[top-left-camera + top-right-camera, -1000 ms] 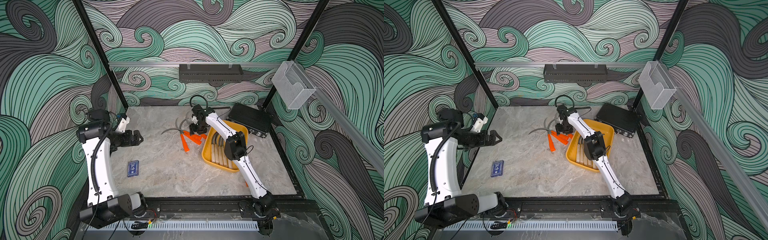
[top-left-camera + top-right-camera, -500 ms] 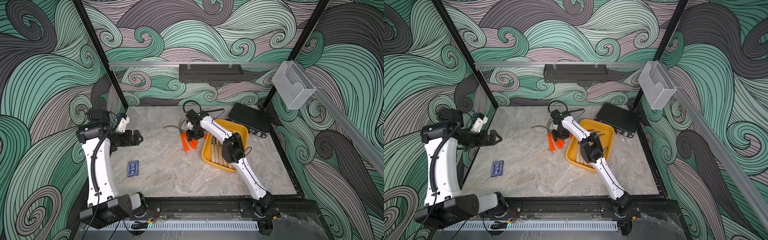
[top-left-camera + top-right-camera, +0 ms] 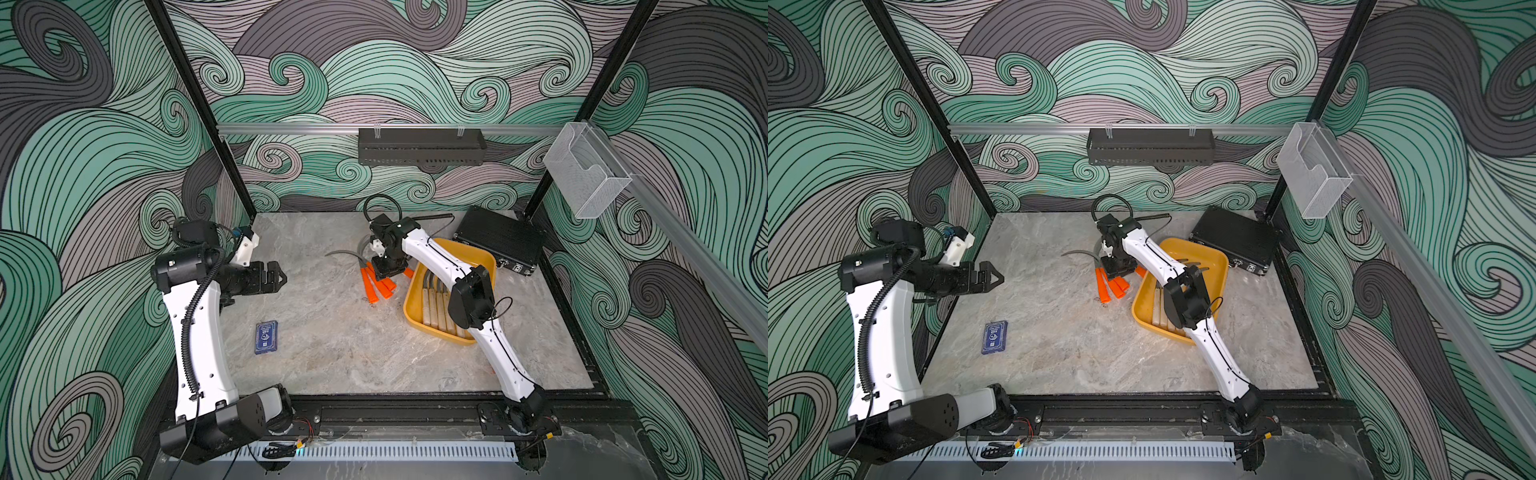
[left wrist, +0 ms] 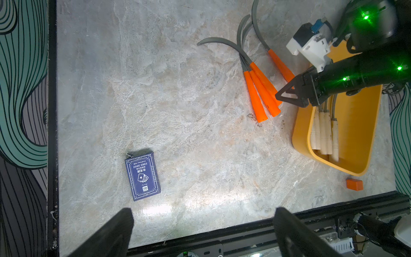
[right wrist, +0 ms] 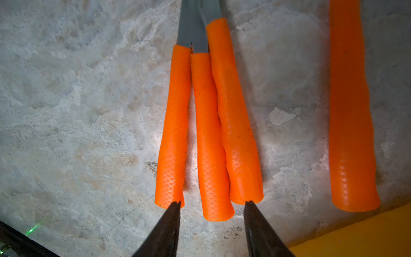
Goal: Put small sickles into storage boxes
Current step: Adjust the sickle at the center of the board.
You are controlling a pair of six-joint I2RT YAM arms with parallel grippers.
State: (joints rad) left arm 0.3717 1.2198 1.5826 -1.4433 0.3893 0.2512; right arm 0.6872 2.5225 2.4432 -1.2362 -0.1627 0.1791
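**Right gripper** [image 5: 212,209]: the jaws are standing partly open and are pointing down at the butt ends of three curved grey-bladed sickles with tapered orange handles [image 4: 260,89]. These three are lying bunched side by side on the pale marbled tabletop [image 3: 332,353]. In the right wrist view, each black fingertip [image 5: 175,211] is overlapping the end of one outer handle. The middle handle's end is lying in the gap between them. Nothing is being clasped. Whether the tips are touching the outer handles or hanging just above them cannot be judged from this angle.

**Task items:** a fourth orange-handled sickle [image 5: 351,111] is lying apart from the bunch, between it and the shallow rectangular yellow-orange plastic tray [image 4: 300,138]. The tray is sitting on the tabletop just beside the bunch. Several sickles with pale wooden handles [image 4: 324,133] are lying in it lengthwise, side by side, along the wall nearest the bunch. The right arm is crossing above the tray.

**Left gripper** [image 3: 280,276]: the jaws are standing fully apart and are holding nothing. It is hanging in the air at the left side of the table, well apart from every sickle.

**Other items:** a dark blue playing-card box [image 4: 143,175] is lying flat on the tabletop, well apart from the tray. A small orange cube [image 4: 354,184] is sitting near the tray's front end. A black ribbed case [image 3: 503,245] is lying just beside the tray's far corner.
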